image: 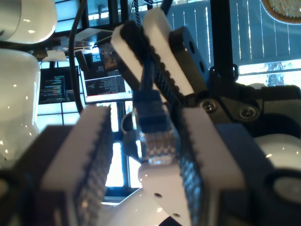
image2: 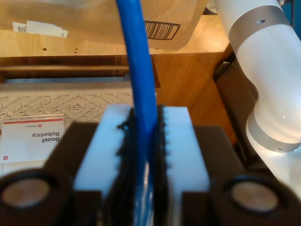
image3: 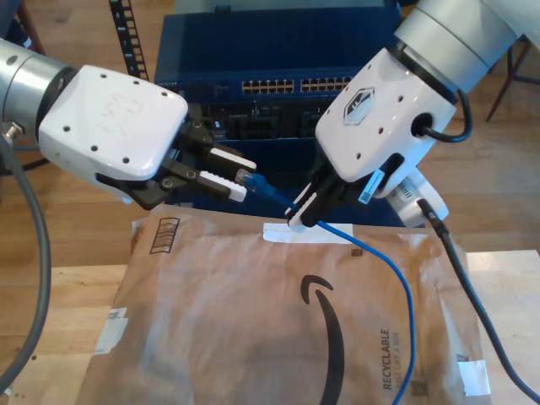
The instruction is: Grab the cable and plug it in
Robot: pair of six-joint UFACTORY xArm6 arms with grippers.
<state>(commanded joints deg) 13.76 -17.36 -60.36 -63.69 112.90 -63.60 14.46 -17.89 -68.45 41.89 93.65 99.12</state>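
Note:
The blue cable (image3: pixel 403 278) runs from the exterior view's lower right up across the paper mailer to my second gripper (image3: pixel 302 221), which is shut on it a short way behind its end. In the second wrist view the cable (image2: pixel 137 56) rises straight out of my second gripper's (image2: pixel 143 117) closed pads. The clear connector (image3: pixel 246 178) at the cable's end sticks out between the fingers of my first gripper (image3: pixel 247 178). In the first wrist view that connector (image: pixel 157 141) sits between my first gripper's (image: pixel 146 117) open fingers, with a gap on one side. Beyond it, my second gripper (image: pixel 138 26) clamps the cable.
A blue network switch (image3: pixel 287 84) with rows of ports stands behind both arms. A large brown paper mailer (image3: pixel 253 321) covers the wooden table (image3: pixel 59 312). A white booklet (image2: pixel 30 136) lies on a patterned rug (image2: pixel 61 101) below.

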